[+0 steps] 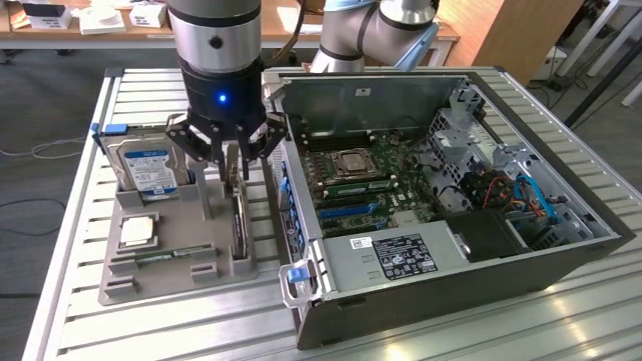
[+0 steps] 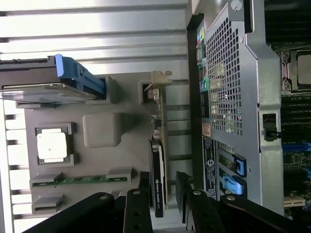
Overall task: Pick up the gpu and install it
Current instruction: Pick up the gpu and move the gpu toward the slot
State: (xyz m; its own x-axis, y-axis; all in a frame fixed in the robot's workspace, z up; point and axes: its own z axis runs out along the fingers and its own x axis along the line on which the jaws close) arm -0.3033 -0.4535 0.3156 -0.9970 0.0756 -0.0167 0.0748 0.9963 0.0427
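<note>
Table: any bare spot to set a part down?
Bare slats on the table between the grey tray and the near edge, and behind the hard drive. Crowded: the gap between tray and case, where the open gripper straddles the gpu.

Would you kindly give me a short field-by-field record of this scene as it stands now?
gripper: black, open, fingers either side of the gpu
gpu: thin dark circuit card, grey metal bracket, upright on edge in tray slot
tray: grey plastic, on slatted metal table
hard drive: silver, blue label, standing in tray
computer case: dark tower, side open, beside tray
</note>
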